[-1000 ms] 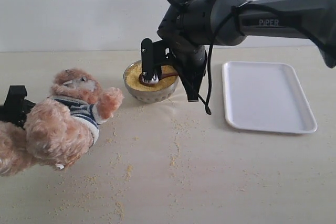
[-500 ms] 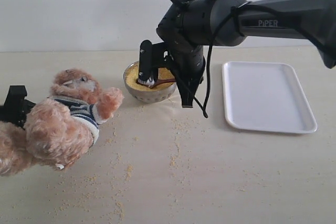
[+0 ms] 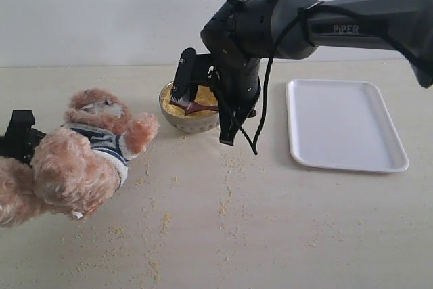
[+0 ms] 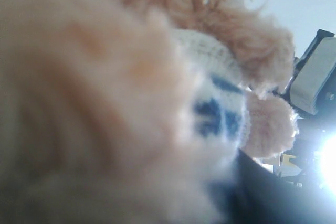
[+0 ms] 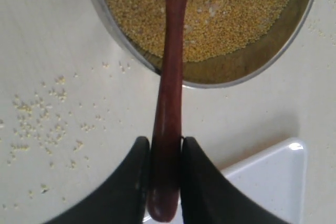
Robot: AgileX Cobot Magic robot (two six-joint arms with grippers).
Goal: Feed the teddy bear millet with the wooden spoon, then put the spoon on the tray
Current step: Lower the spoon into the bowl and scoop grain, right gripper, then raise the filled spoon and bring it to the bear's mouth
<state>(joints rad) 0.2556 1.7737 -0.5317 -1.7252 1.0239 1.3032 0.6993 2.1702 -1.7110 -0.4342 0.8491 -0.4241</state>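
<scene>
We see right claw [image 5: 165,146] tilted up since last frame, clamped on spoon [image 5: 170,77] handle over millet [image 5: 231,14]. Left claw [image 3: 19,137] behind bear [image 3: 81,160]: grip unclear.

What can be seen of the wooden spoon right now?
The wooden spoon is dark reddish-brown and glossy, with a slim straight handle. The right gripper is shut on the handle near its end. The handle reaches over the rim of the metal bowl, above the millet. Its scoop end is cut off in the wrist view, and whether it carries grain cannot be told.
</scene>
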